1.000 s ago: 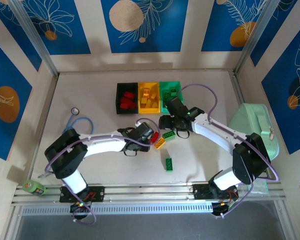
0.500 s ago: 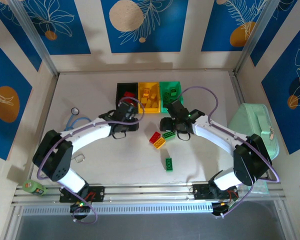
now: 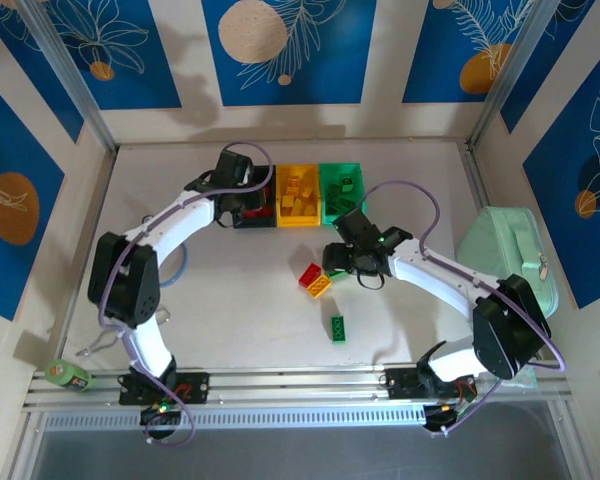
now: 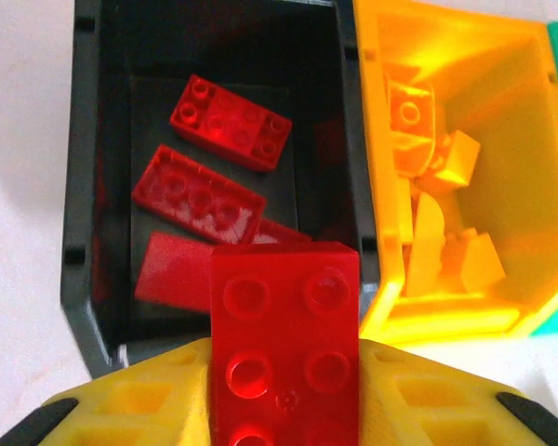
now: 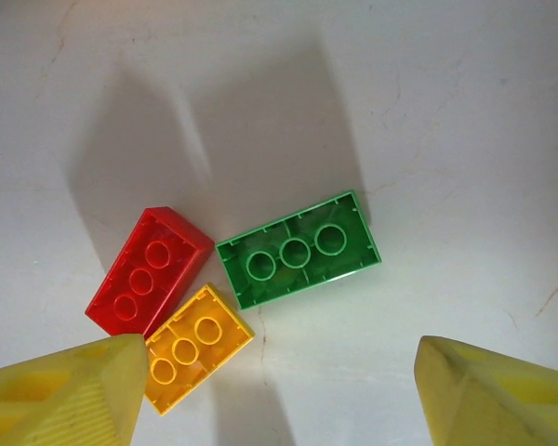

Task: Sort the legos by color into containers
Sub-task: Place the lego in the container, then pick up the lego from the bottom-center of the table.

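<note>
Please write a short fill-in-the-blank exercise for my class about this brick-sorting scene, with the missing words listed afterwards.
1. The gripped brick in the left end effector is coloured ____.
2. The right end effector hangs ____ over a green brick, a yellow brick and a red brick on the table.
3. Of the black bin, the yellow bin and the green bin, the middle one is ____.

Missing words: red; open; yellow

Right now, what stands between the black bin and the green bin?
The yellow bin, holding yellow bricks; it touches the black bin and the green bin on either side, as the top view shows.
</note>
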Controlling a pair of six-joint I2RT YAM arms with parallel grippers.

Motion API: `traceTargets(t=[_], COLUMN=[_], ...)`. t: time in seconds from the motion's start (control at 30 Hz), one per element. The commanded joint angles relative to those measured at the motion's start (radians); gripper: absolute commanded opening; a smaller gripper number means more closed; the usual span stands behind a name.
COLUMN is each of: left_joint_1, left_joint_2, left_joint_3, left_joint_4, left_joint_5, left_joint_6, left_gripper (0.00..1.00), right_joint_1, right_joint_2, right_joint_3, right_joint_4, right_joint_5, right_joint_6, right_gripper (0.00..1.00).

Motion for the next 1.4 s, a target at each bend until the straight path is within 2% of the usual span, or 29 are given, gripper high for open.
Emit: traceTargets(t=[0.0,0.4,0.57,0.93,1.37], left_joint_1=[0.027,0.068,0.067,0.066,0.061], left_joint_2=[0.067,0.26,0.279,0.062,-0.165], left_joint_3=[0.105,0.373,0.43,0.185,-0.127], left_joint_4=[-0.069,-0.179,-0.217,-0.06,0.084], left_joint_5=[0.028,0.064,0.062,0.071,0.088], left_joint_6=[0.042,0.075,0.077,0.061,0.009], left_gripper=[0.38,0.43,0.58,0.59,0.59], right_joint_1=[0.006,0.0,0.008,0.044,0.196], right_joint_2=[-0.04,-0.07,-0.063,-0.076,-0.046], right_joint_3=[-0.019,-0.028,-0.023,-0.028,-0.079], right_joint_4=[-0.013,-0.019,-0.025,-0.065,-0.156], right_joint_5=[0.001,-0.007,-0.008,-0.002,0.0], right_joint_6=[0.017,0.017,0.019,0.023,0.16], right_gripper=[0.76,0.76,0.76,0.76,0.76])
